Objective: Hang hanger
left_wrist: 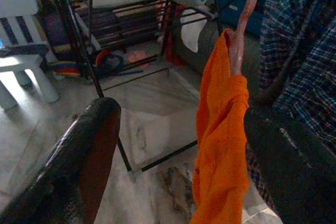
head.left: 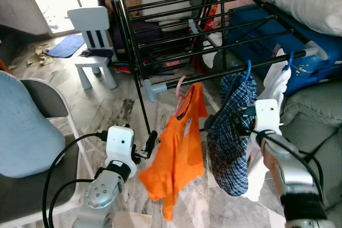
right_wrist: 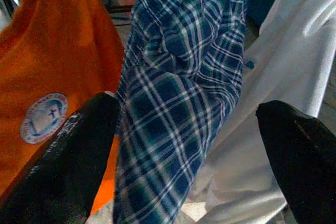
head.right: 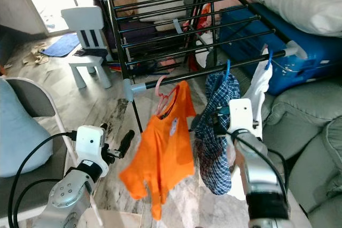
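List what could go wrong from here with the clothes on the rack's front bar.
1. The left hand, open, sits right beside the orange shirt; a careless withdrawal might snag the fabric and drag its pink hanger off the front bar.
2. The right hand, open, faces the plaid shirt closely; pushing forward could swing it into the white garment.
3. The pink hanger hangs near the bar's end cap, so a sideways tug may slide it off.

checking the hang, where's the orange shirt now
The orange shirt hangs on a pink hanger from the rack's front bar, left of the plaid shirt.
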{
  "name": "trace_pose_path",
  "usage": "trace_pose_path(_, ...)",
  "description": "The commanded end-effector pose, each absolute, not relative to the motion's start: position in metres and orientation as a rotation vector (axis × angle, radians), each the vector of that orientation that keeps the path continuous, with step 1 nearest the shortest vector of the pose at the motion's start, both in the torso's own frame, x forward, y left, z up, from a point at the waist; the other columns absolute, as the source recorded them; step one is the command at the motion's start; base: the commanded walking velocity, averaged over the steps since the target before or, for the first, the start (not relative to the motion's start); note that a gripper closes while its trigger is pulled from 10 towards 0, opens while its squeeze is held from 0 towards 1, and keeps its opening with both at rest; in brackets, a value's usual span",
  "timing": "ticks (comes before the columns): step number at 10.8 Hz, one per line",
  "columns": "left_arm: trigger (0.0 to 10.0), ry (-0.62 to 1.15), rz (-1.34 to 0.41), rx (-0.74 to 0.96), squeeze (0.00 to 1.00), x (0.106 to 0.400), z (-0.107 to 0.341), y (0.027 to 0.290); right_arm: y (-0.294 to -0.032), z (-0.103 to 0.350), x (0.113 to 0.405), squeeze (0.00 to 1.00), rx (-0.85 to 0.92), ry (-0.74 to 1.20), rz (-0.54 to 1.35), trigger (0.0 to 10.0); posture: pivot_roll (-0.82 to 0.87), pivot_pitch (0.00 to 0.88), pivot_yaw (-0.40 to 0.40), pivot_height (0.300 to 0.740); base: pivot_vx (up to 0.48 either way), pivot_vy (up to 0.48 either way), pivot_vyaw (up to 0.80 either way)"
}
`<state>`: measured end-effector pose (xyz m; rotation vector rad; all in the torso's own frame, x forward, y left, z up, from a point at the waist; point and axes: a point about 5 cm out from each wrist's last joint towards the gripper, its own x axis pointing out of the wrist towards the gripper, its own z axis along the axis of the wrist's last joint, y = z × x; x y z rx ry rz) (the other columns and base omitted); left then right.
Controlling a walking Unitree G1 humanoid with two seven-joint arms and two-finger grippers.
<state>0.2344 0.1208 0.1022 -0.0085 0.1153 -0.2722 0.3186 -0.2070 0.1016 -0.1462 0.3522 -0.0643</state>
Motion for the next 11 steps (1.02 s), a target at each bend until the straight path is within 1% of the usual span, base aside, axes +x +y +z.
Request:
trace_pose_path(1, 10.0, 0.13, -0.264, -0.001, 0.0, 0.235, 0.101, 0.124, -0.209, 0.101, 0.323, 0.0, -0.154, 0.368, -0.081, 10.0, -0.14, 0.068, 0.075, 0.74, 0.0, 0.0, 0.0)
trace_pose_path(3, 10.0, 0.136, -0.277, -0.008, 0.0, 0.237, 0.1, 0.122, -0.206, 0.094, 0.332, 0.0, -0.125, 0.4, -0.059, 10.0, -0.14, 0.065, 0.078, 0.74, 0.0, 0.0, 0.0)
trace_pose_path(6, 10.0, 0.141, -0.285, -0.011, 0.0, 0.238, 0.099, 0.119, -0.198, 0.098, 0.351, 0.0, -0.147, 0.389, -0.043, 10.0, -0.13, 0.051, 0.068, 0.74, 0.0, 0.0, 0.0)
trace_pose_path(7, 10.0, 0.141, -0.277, -0.013, 0.0, 0.237, 0.099, 0.12, -0.204, 0.096, 0.351, 0.0, -0.189, 0.397, -0.065, 10.0, -0.13, 0.049, 0.06, 0.74, 0.0, 0.0, 0.0)
trace_pose_path(8, 10.0, 0.145, -0.267, -0.018, 0.0, 0.236, 0.098, 0.121, -0.218, 0.093, 0.347, 0.0, -0.236, 0.401, -0.127, 10.0, -0.13, 0.048, 0.057, 0.74, 0.0, 0.0, 0.0)
trace_pose_path(10, 10.0, 0.153, -0.277, -0.026, 0.0, 0.236, 0.096, 0.121, -0.238, 0.091, 0.338, 0.0, -0.272, 0.398, -0.206, 10.0, -0.14, 0.045, 0.064, 0.74, 0.0, 0.0, 0.0)
trace_pose_path(11, 10.0, 0.156, -0.289, -0.024, 0.0, 0.236, 0.096, 0.119, -0.243, 0.091, 0.336, 0.0, -0.263, 0.396, -0.22, 10.0, -0.15, 0.043, 0.07, 0.74, 0.0, 0.0, 0.0)
